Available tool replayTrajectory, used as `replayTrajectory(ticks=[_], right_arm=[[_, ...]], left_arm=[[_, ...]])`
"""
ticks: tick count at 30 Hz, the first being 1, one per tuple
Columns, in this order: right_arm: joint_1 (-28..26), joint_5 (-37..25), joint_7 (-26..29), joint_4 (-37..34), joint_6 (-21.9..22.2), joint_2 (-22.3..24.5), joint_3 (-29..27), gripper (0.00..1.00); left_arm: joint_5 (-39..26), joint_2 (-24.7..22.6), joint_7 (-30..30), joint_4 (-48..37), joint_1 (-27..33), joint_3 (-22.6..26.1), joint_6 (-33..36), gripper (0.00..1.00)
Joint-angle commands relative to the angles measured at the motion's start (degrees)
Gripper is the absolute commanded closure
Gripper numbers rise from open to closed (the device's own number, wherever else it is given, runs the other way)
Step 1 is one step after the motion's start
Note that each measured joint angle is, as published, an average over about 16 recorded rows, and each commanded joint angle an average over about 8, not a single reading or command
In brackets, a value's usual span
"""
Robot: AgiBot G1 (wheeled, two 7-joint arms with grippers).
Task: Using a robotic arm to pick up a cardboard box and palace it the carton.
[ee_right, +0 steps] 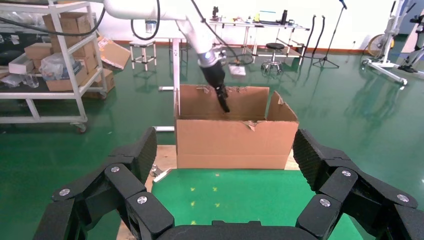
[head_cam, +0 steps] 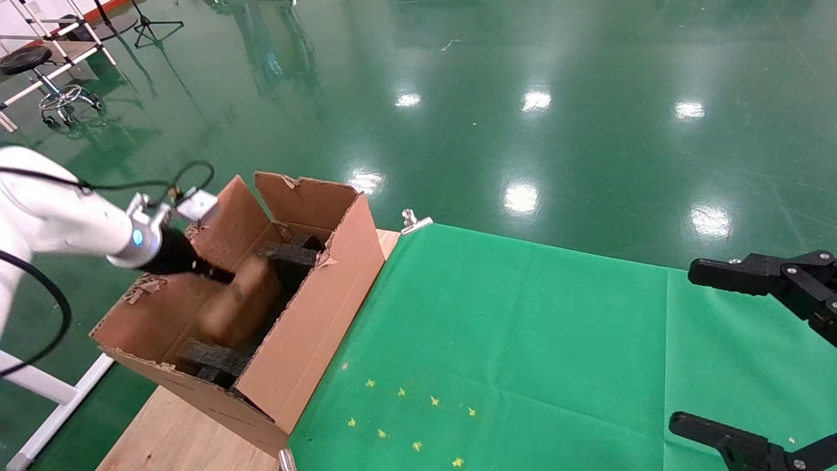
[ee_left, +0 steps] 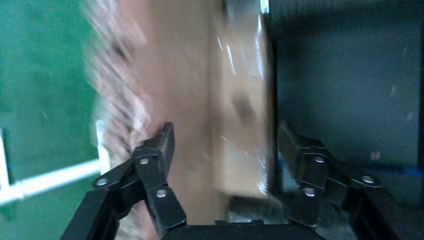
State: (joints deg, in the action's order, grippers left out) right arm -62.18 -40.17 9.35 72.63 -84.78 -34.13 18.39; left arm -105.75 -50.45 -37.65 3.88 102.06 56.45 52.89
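Observation:
The carton (head_cam: 320, 314) stands open at the table's left edge, with dark foam blocks (head_cam: 212, 358) inside. My left arm, the white robotic arm (head_cam: 59, 219), reaches down into it. My left gripper (head_cam: 216, 275) is open. The cardboard box (head_cam: 240, 307) is a blurred brown shape inside the carton, just in front of the fingers. In the left wrist view the box (ee_left: 240, 115) lies between the wide-apart jaws of my left gripper (ee_left: 225, 135) and touches neither one, with dark foam (ee_left: 345, 75) beside it. My right gripper (head_cam: 683, 347) is open and empty at the far right.
A green cloth (head_cam: 523, 340) covers the table right of the carton, with small yellow marks (head_cam: 409, 418) near the front. A metal clip (head_cam: 413, 221) holds its back corner. Bare wood (head_cam: 176, 438) shows at the front left. The right wrist view shows the carton (ee_right: 235, 145) and shelves (ee_right: 55, 65).

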Motion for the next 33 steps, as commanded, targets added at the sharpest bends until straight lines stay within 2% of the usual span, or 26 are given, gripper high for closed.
replayTrajectory(ticks=[1, 7, 11, 17, 33], right_arm=[[0.0, 0.0, 0.0, 0.0, 0.0, 0.0, 0.0, 0.0], [-0.01, 0.01, -0.01, -0.01, 0.0, 0.0, 0.01, 0.0], [0.0, 0.01, -0.01, -0.01, 0.0, 0.0, 0.01, 0.0], [0.01, 0.02, -0.02, -0.03, 0.02, 0.01, 0.01, 0.0], [0.01, 0.02, -0.01, -0.02, 0.02, 0.01, 0.02, 0.0]], left_arm=[[0.35, 0.3, 0.43, 0.73, 0.94, -0.27, 0.28, 0.0], [11.02, 7.34, 10.11, 8.08, 2.11, -6.9, 10.54, 0.0], [14.48, 10.04, 13.31, 11.73, 2.43, -8.95, 14.43, 0.0], [15.31, 11.19, 14.17, 14.52, 3.07, -9.31, 16.22, 0.0], [14.79, 10.48, 13.69, 13.19, 2.58, -9.09, 15.33, 0.0]])
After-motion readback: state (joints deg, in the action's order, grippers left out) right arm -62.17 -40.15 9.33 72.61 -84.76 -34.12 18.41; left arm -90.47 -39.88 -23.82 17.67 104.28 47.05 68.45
